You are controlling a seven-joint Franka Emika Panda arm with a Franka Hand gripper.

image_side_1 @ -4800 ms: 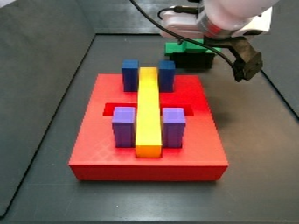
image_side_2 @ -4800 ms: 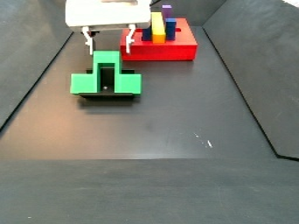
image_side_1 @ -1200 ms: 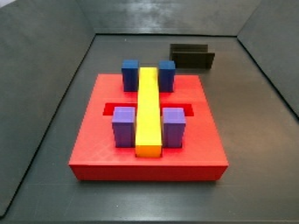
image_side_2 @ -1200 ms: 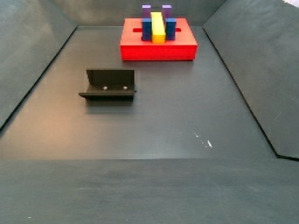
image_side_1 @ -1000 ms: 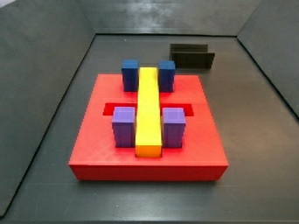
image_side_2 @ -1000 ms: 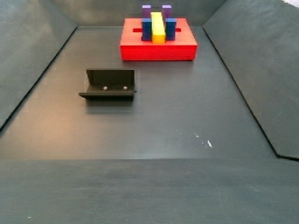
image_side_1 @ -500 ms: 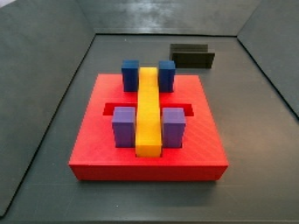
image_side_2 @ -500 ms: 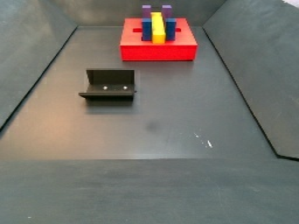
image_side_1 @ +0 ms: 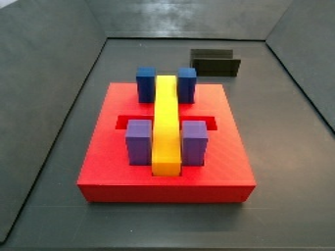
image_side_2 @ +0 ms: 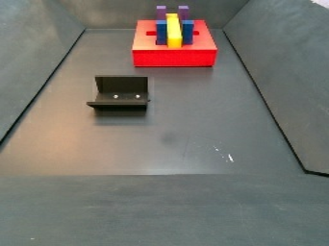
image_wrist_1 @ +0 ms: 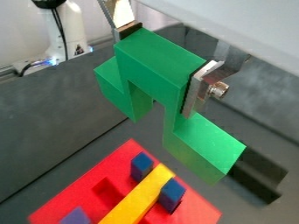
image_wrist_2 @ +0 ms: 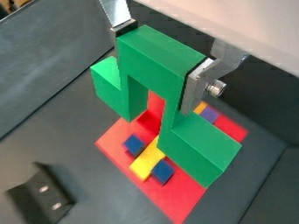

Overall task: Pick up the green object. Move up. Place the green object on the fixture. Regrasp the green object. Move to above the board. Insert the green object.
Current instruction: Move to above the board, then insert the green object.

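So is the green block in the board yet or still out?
Out. Both wrist views show the claw holding the green block in the air above the board.

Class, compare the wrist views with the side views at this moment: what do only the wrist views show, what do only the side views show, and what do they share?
Only the wrist views show the gripper, high above the floor over the board, its flat silver fingers shut on the small bright green U-shaped plastic block.

Only the side views show the whole red square board from its edges, with no arm or green block in sight.

Both show the board, its long yellow bar, blue blocks and the dark L-shaped fixture standing bare.
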